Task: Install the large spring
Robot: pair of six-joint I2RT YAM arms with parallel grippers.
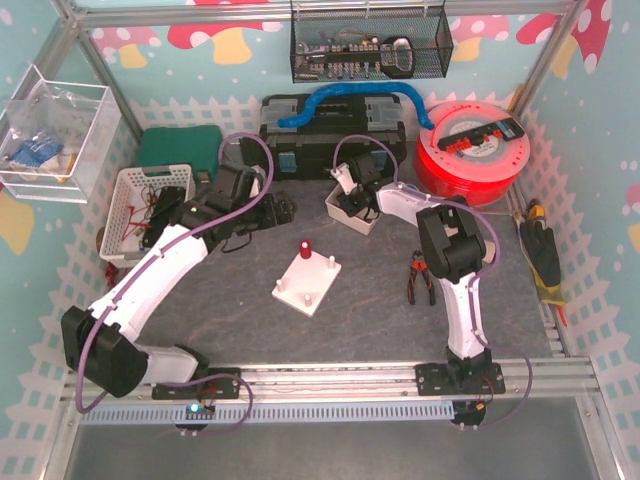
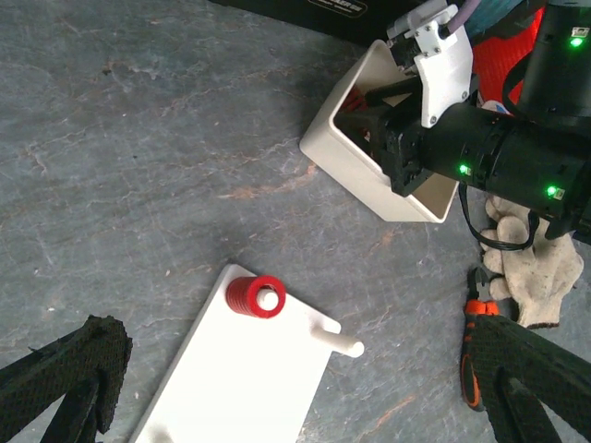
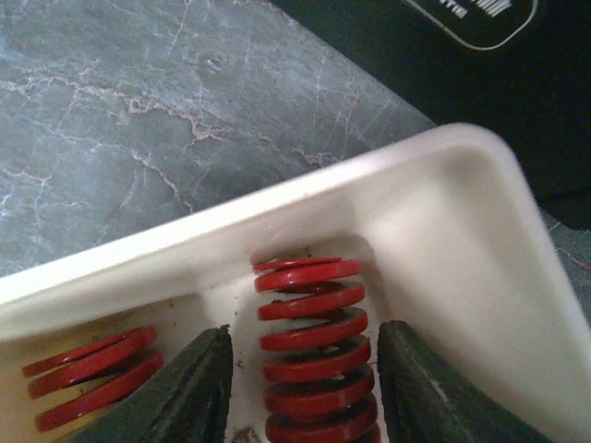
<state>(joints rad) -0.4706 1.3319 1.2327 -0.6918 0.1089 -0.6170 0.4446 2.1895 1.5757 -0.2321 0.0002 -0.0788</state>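
Observation:
A large red spring (image 3: 314, 341) lies in the corner of a white bin (image 3: 443, 221). My right gripper (image 3: 305, 388) is down inside the bin, open, with one finger on each side of this spring and a small gap on both sides. Another red spring (image 3: 92, 369) lies to its left. On the mat sits a white plate (image 2: 240, 388) with a short red spring (image 2: 256, 296) on one peg and a bare peg (image 2: 337, 340) beside it. My left gripper (image 2: 295, 397) hovers wide open above the plate. From above, the bin (image 1: 352, 210) is behind the plate (image 1: 305, 285).
Orange-handled pliers (image 1: 420, 278) lie right of the plate, by a pale glove (image 2: 540, 268). A black toolbox (image 1: 335, 135) and a red spool (image 1: 472, 150) stand behind the bin. A white basket (image 1: 145, 205) is at the left, and dark gloves (image 1: 540, 250) at the right edge.

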